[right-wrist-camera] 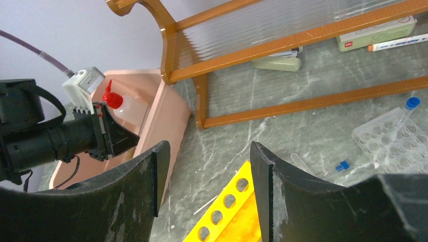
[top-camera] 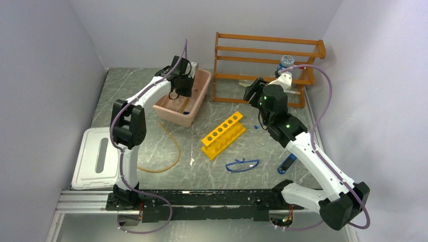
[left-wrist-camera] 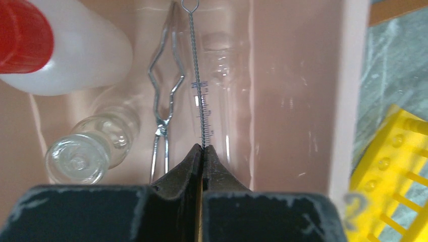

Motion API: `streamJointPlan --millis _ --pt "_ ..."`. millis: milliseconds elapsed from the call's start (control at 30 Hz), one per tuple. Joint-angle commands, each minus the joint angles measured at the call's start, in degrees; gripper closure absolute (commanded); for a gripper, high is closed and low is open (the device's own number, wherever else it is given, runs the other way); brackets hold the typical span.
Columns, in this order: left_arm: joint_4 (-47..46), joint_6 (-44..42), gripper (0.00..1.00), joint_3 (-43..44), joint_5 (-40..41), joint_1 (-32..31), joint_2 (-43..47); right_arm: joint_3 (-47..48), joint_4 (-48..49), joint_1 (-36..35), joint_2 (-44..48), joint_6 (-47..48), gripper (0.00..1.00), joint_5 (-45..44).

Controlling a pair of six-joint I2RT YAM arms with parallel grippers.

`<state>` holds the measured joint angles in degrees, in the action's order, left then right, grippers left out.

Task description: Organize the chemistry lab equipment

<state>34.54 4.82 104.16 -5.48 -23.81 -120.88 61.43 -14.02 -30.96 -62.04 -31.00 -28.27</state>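
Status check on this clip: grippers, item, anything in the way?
Left gripper shut on thin twisted-wire brush, inside pink plastic tub. Right gripper open, empty, aimed toward yellow holed rack. Metal tongs and clear graduated tube crowd the brush.

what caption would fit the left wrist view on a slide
In the pink tub, left claw shut on a wire brush beside metal tongs, squeeze bottle and glass jar

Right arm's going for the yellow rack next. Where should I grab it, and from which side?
Probably from above: close the jaws on the yellow rack across its narrow width near mid-length. It lies holes up, long axis diagonal, both long sides free.
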Motion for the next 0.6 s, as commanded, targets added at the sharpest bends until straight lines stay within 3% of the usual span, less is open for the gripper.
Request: streamJointPlan --millis 0,233,567 --pt "-1.8 -1.8 0.95 0.3 -6.1 -0.7 0.2 0.6 -0.1 1.7 -0.9 -0.5 0.37 0.8" --pt "-2.1 -1.8 0.95 -1.8 -5.5 -1.3 -1.1 0.5 0.4 2.8 -1.7 -1.0 0.37 2.1" --pt "-1.2 -1.7 0.7 -1.5 -5.3 -1.5 -0.1 -0.3 0.7 3.1 -2.0 -3.3 0.37 3.6"
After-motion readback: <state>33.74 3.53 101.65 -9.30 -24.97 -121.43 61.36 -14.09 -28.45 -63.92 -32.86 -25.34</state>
